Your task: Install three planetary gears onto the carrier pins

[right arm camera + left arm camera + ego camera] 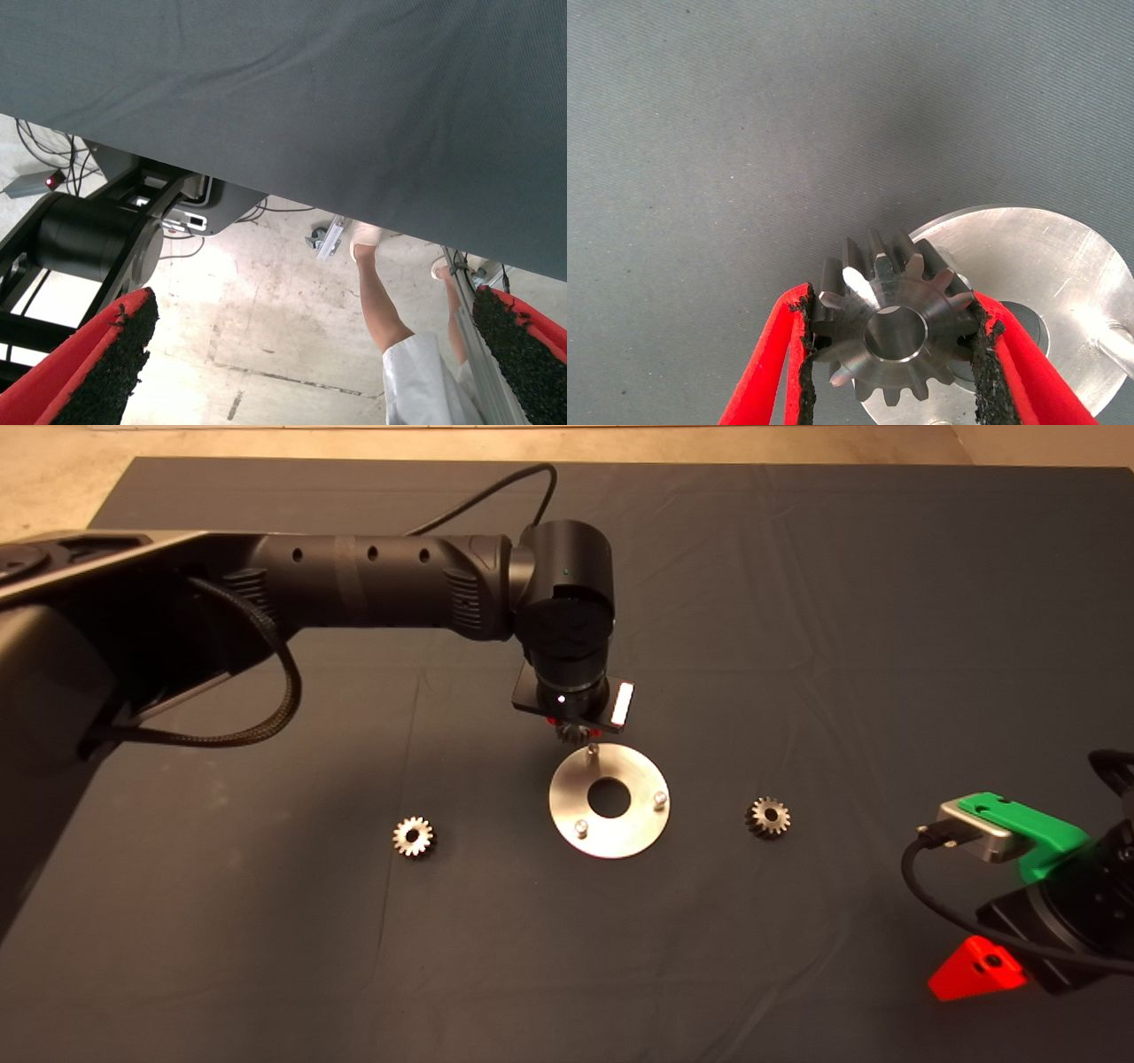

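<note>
My left gripper (893, 341) is shut on a planetary gear (890, 320), its black pads pressing the teeth on both sides. In the head view that gear (571, 733) hangs just above the far rim of the silver disc (631, 825), close to the far carrier pin (593, 752). The other two pins (660, 800) (581, 829) stand bare. Two more gears lie flat on the mat, one left of the disc (414, 836) and one right of it (768, 817). My right gripper (310, 363) waits open at the lower right edge of the mat (979, 965).
The dark mat (797, 602) covers the table, with concrete floor beyond its far edge. The right wrist view shows the floor beyond the mat's edge, the robot base (97, 239) and a person's legs (390, 319).
</note>
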Tool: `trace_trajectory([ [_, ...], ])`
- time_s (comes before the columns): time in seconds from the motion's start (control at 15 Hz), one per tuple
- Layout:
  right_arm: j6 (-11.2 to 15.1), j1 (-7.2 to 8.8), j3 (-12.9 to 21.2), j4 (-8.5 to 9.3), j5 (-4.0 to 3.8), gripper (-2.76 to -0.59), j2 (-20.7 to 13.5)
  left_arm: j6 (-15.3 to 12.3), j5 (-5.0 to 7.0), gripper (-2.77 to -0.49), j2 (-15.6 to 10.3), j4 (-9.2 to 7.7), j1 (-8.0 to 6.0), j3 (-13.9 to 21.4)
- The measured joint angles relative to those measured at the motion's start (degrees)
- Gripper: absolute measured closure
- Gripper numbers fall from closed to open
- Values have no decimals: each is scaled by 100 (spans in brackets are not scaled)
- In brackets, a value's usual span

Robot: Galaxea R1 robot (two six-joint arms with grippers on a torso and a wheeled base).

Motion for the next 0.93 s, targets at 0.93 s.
trace_trajectory([
  [0.93, -2, 0, 0, 0, -2, -265, 0, -80, -40, -91, 30, 2, 0, 2],
])
